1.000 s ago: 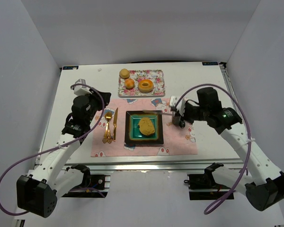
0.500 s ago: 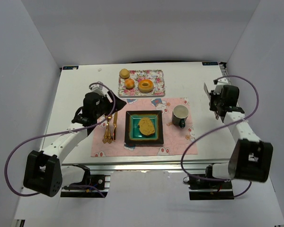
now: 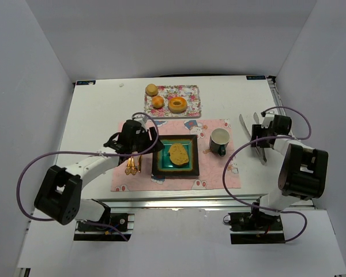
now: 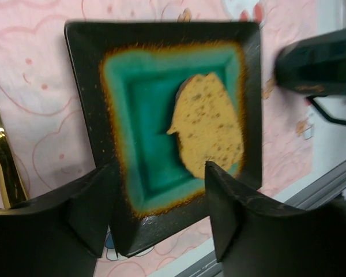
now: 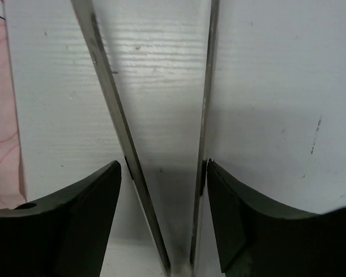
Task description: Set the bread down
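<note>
The bread (image 3: 178, 153) is a flat, speckled golden-brown piece lying on the teal centre of a dark square plate (image 3: 159, 158). In the left wrist view the bread (image 4: 210, 127) sits toward the plate's right side. My left gripper (image 3: 151, 143) hovers at the plate's left rim. It (image 4: 158, 168) is open, with the plate's near edge (image 4: 161, 222) showing between its fingers. My right gripper (image 3: 258, 138) is over the bare table on the right. It (image 5: 164, 164) is open, and the two arms of the metal tongs (image 5: 111, 104) lie spread between its fingers.
A floral tray (image 3: 190, 92) at the back holds two orange buns (image 3: 157, 102) and a ring doughnut (image 3: 177, 104). A mug (image 3: 219, 140) stands right of the plate on the pink mat (image 3: 219, 173). Gold cutlery (image 3: 131, 164) lies left of the plate.
My right arm drew back from the plate to the right of the table with the tongs and opened. My left gripper moved right to the plate's rim and opened. The bread stayed put.
</note>
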Motion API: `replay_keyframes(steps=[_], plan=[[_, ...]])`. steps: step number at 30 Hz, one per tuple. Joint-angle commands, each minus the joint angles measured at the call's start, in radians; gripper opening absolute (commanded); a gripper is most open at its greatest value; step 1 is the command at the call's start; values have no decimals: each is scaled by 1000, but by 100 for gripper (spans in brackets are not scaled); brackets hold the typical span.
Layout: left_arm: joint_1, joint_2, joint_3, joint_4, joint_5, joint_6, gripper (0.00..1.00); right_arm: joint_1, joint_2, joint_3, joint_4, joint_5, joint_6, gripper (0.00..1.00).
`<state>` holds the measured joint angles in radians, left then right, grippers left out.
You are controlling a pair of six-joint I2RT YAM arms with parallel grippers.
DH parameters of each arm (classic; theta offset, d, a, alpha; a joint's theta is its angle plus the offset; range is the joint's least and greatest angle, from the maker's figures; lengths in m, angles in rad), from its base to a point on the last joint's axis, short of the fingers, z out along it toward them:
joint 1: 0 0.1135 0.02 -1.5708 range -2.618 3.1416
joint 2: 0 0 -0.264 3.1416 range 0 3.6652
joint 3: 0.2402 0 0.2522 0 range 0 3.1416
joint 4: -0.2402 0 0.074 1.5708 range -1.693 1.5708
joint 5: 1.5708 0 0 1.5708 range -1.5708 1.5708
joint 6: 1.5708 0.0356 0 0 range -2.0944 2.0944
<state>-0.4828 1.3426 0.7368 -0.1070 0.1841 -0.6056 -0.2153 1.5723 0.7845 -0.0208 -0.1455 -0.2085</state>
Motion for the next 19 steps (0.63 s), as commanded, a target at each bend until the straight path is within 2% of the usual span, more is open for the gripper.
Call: replay_keyframes(steps=[1,4,6,11,14,19], plan=[[-33,47,49,-45,-25,39,69,-42,-3,32,-43,-62,-31,68],[-49,91,73,-74,-32,61,69,-50,-40,58,-76,-77,-57,76],[-54,102,88,-83,-32,72,70,-50,-92,91,-114,-77,-84,89],[-65,128,99,-50,0,69,73,-20,-126,281,-305,-56,-137,89],[-74,145,102,-24,26,63,74,-18,-110,418,-385,-69,-59,89],[-80,168,96,10,54,63,75,22,-120,507,-352,-100,118,89]])
